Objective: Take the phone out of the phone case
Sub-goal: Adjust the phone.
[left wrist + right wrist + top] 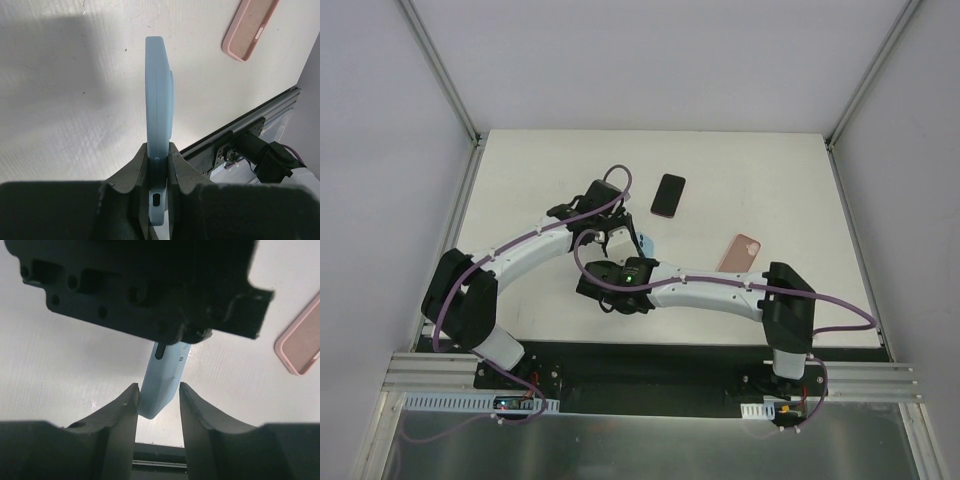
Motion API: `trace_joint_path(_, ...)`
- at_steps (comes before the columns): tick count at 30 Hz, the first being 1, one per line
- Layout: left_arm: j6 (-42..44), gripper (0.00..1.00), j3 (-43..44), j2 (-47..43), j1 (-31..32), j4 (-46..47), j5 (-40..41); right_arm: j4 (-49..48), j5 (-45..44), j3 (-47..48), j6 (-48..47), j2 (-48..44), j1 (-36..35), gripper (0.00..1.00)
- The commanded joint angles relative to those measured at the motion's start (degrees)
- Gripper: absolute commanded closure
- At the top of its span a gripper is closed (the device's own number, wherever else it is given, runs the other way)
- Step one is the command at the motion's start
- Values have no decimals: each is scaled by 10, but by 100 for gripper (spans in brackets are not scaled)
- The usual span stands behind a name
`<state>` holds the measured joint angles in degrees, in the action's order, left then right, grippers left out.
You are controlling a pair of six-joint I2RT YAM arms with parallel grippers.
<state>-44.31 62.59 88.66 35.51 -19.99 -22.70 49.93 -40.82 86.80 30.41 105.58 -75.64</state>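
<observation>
My left gripper (159,155) is shut on a light blue phone case (159,90), held edge-on above the white table; whether a phone sits in it I cannot tell. In the right wrist view the same case (162,375) hangs down from the left gripper. Its lower end lies between the fingers of my open right gripper (158,395), close against the left finger and apart from the right one. In the top view the left gripper (620,238) and right gripper (617,262) meet at the table's middle.
A dark phone (668,195) lies flat on the table behind the grippers. An empty pink case (740,252) lies to the right, also seen in the left wrist view (248,27) and right wrist view (302,342). The black rail (650,375) runs along the near edge.
</observation>
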Motion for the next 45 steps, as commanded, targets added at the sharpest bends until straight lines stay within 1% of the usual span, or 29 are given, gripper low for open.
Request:
trace_joint_path(1, 10, 100, 31, -30, 12, -1, -2, 43, -55, 42, 16, 16, -9, 63)
trace_joint_path(2, 10, 100, 31, -29, 12, -1, -3, 46, -61, 44, 20, 17, -10, 69)
trace_joint_path(4, 10, 100, 32, -27, 12, -2, -3, 62, -66, 50, 32, 23, -12, 77)
trace_joint_path(5, 10, 100, 32, -28, 12, -2, -3, 72, -76, 54, 42, 24, -12, 86)
trace_joint_path(8, 14, 100, 34, -29, 13, -2, -6, 108, -91, 60, 68, 31, -12, 99)
trace_joint_path(14, 23, 99, 35, -22, 12, -3, -26, 118, -109, 33, 85, 8, -12, 99)
trace_joint_path(15, 27, 93, 37, -21, 12, -2, -29, 117, -111, 28, 90, -1, -12, 99)
trace_joint_path(16, 28, 81, 38, -19, 12, -2, -31, 116, -112, 24, 91, -5, -12, 99)
trace_joint_path(18, 34, 67, 43, -17, 12, -1, -36, 114, -112, 14, 91, -16, -11, 99)
trace_joint_path(19, 36, 56, 44, -17, 11, -2, -38, 115, -110, 11, 92, -20, -10, 98)
trace_joint_path(22, 39, 47, 48, -16, 11, -2, -38, 95, -102, -10, 90, -40, -11, 99)
trace_joint_path(26, 41, 31, 53, -15, 10, -1, -43, 48, -75, -37, 69, -65, -6, 99)
trace_joint_path(28, 46, 27, 54, -17, 4, -3, -44, 38, -66, -51, 63, -77, -1, 99)
trace_joint_path(29, 46, 22, 53, -18, 2, -3, -46, 19, -54, -59, 60, -83, 0, 98)
trace_joint_path(31, 51, 20, 50, -25, -10, -3, -50, -2, -41, -90, 58, -105, 9, 99)
trace_joint_path(32, 52, 20, 48, -28, -15, -2, -57, -27, -24, -104, 54, -122, 13, 99)
trace_joint_path(33, 53, 14, 41, -36, -21, -3, -59, -39, -16, -115, 54, -131, 15, 99)
trace_joint_path(35, 55, 13, 35, -45, -39, -3, -60, -74, 10, -148, 56, -157, 29, 99)
trace_joint_path(36, 58, 8, 28, -52, -44, -3, -62, -87, 20, -160, 56, -167, 34, 99)
trace_joint_path(37, 59, 8, 25, -56, -57, -3, -63, -101, 39, -186, 55, -178, 45, 99)
trace_joint_path(40, 78, 7, 17, -67, -70, -7, -64, -161, 81, -224, 53, -220, 67, 99)
trace_joint_path(41, 91, 7, 18, -69, -73, -11, -64, -205, 93, -257, 50, -247, 71, 99)
trace_joint_path(43, 96, 6, 15, -71, -78, -13, -67, -256, 129, -290, 42, -276, 87, 98)
trace_joint_path(44, 100, 6, 10, -71, -84, -13, -72, -299, 139, -321, 42, -301, 93, 99)
trace_joint_path(45, 101, 6, 8, -72, -87, -13, -74, -315, 147, -332, 42, -312, 102, 99)
